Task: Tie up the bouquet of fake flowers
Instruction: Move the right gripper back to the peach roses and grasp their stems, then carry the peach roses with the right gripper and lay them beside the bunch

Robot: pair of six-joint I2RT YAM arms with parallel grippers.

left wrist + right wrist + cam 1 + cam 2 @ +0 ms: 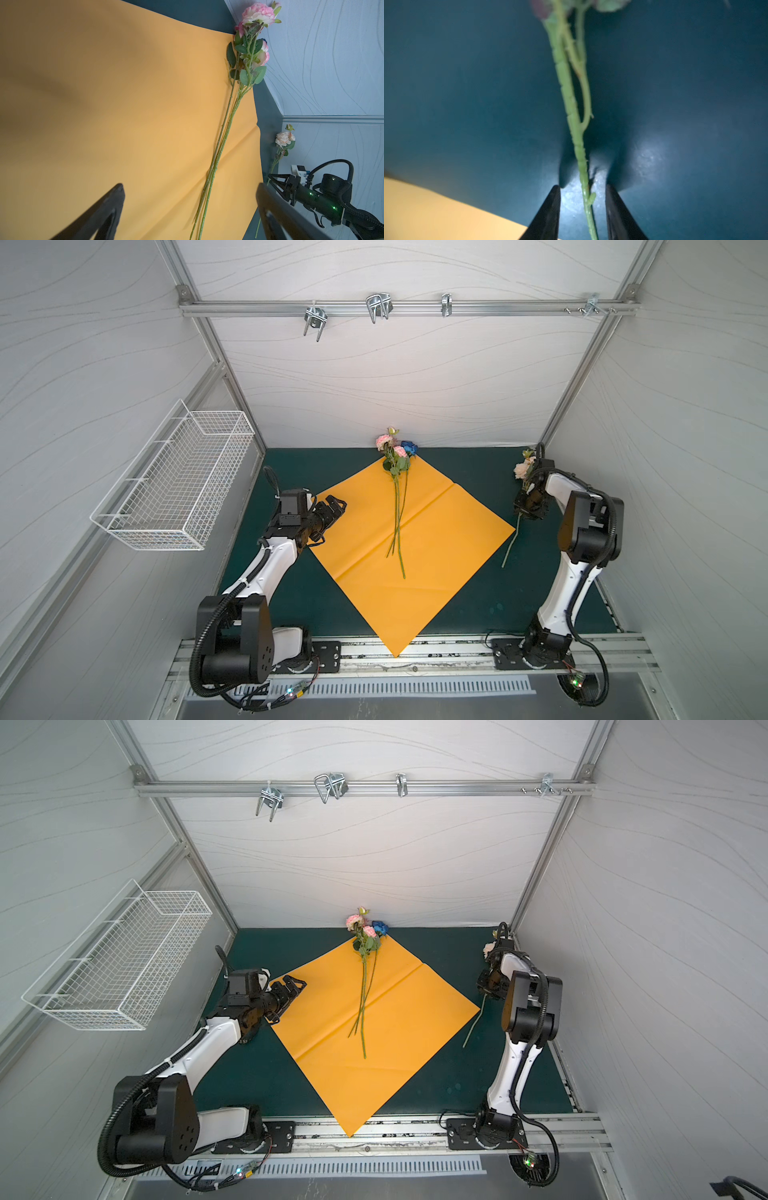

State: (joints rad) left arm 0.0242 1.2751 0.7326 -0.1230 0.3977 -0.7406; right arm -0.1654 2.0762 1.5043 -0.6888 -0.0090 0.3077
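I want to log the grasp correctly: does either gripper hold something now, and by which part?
Nothing is held. The right gripper straddles the peach flower's stem with a gap on each side; the left gripper is open and empty.

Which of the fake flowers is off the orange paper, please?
The peach flower, alone on the green mat, its stem between the right gripper's open jaws; the pink flowers and blue flower have stems on the orange paper.

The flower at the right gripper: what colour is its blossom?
Pale peach, almost cream; the blossom shows best in the left wrist view.
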